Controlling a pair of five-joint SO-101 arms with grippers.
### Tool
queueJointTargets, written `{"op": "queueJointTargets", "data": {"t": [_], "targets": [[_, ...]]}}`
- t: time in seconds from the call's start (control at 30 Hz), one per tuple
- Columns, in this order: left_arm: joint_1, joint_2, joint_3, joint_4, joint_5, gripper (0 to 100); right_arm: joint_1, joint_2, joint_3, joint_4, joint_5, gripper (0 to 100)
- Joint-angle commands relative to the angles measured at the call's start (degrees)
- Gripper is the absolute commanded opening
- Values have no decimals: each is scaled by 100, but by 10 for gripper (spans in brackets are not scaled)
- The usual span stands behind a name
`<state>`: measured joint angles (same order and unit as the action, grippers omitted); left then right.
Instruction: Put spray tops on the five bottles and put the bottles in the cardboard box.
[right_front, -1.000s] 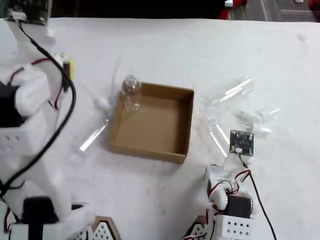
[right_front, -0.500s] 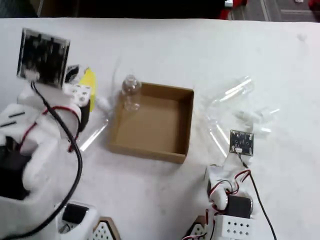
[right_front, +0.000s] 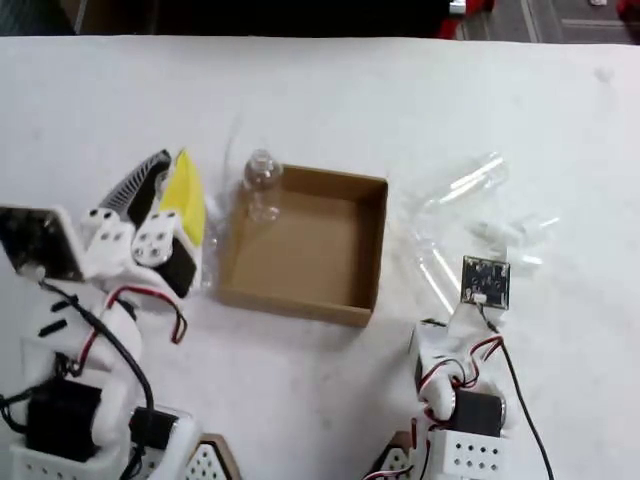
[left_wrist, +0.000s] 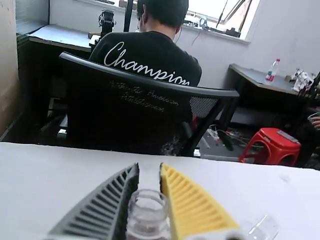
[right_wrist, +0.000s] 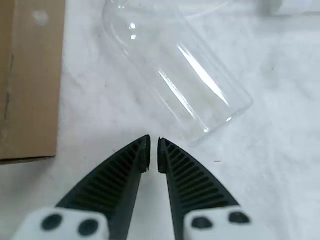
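The left hand (left_wrist: 149, 172) grips an open-necked bottle (left_wrist: 146, 215) near the worktop's (right_front: 350, 90) left edge, beside the box (right_front: 298, 302). The right hand (right_wrist: 152, 147), closed and empty, hovers over a second bottle (right_wrist: 175, 75) lying right of the box. Capping appears next, calling for the gripped bottle to be held steady and upright.

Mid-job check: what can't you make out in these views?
1. Gripped bottle: body cut off by the left wrist view's lower edge.
2. Clear bottles right of the cardboard box: high view, glare blurs outlines; count unclear.
3. Pale pieces beside them: high view, too small to tell if spray tops.
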<state>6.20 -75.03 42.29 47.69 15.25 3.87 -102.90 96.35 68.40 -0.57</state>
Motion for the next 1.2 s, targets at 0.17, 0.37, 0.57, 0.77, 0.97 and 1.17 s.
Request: {"op": "queueJointTargets", "data": {"t": [0.17,0.37,0.57,0.77,0.97,1.17], "targets": [[1253,-734,404,-343,422,22,-180,-40,26,-1174,9,15],[1771,-840,1275,-1679,422,22,-1622,-40,-624,-2211,0,15],[1771,-840,2523,-4352,387,22,-3626,-40,-1503,-1508,0,15],[1833,-831,2910,-4958,580,22,-5200,-40,-1538,-1358,0,15],[2018,-831,3473,-4958,1451,23,-5376,-40,-1582,-1481,0,15],[2308,-840,3868,-4958,1574,23,-4400,-40,-1864,-1420,0,15]]}}
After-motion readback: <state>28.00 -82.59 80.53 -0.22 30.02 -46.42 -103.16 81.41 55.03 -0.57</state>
